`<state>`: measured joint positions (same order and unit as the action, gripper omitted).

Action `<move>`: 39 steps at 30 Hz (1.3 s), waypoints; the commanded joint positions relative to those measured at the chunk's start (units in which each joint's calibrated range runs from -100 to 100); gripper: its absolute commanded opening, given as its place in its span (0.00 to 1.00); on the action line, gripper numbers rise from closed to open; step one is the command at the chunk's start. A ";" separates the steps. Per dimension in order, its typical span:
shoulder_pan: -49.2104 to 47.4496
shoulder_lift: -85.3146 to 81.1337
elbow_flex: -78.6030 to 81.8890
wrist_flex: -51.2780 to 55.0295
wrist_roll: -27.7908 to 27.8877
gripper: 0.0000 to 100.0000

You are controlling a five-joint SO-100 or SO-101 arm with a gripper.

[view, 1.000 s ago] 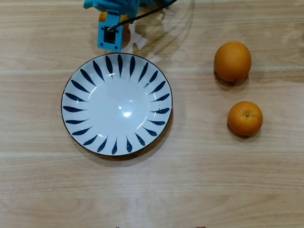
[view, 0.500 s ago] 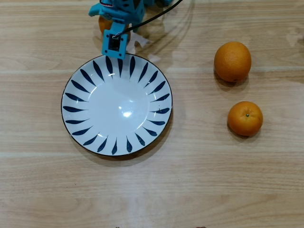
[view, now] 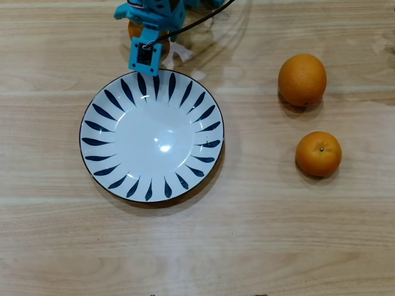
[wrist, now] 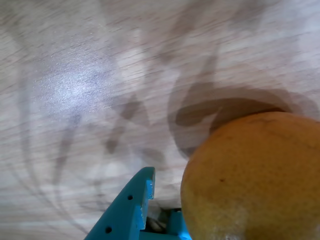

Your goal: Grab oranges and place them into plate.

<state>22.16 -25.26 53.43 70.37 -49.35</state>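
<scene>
**Orange at the gripper, not yet over the plate**

We are sitting at the top edge of the overhead view with the gripper (view: pixel 147 38) just above the plate (view: pixel 99 105) rim. The yellowish orange (wrist: pixel 255 180) is filling the lower right of the wrist view, right beside the one blue finger (wrist: pixel 131 205) we can see. The second finger is out of sight, but the gripper is open, not clamped on the fruit but only alongside it. Overhead, only a sliver of that orange (view: pixel 134 29) is showing under the arm.

Risks as we are judging them:
- If the grip is off-centre, round dimpled skin is likely to squirt out sideways and roll along the worktop (view: pixel 259 246).
- Carrying low could clip the plate rim and shift the plate.
- Releasing near the rim may let the fruit roll back out.

Around us: the plate is empty. The large orange (view: pixel 302 79) and small orange (view: pixel 318 153) are lying well apart to the right, clear of the path. The arm's cable (view: pixel 197 18) is trailing up top, nothing else is blocking.
</scene>
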 commanded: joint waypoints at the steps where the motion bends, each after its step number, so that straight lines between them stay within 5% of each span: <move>1: 0.66 0.07 -0.15 0.32 0.21 0.50; 13: 1.23 0.07 -0.06 0.24 0.89 0.20; 22: 1.87 -0.94 -3.14 4.19 0.99 0.26; 28: -0.63 -3.81 -25.23 16.48 1.67 0.26; 34: -7.73 -2.46 -37.36 15.79 -0.42 0.26; 39: -14.66 3.79 -38.36 2.21 -1.51 0.26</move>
<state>12.03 -24.50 18.55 82.26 -50.03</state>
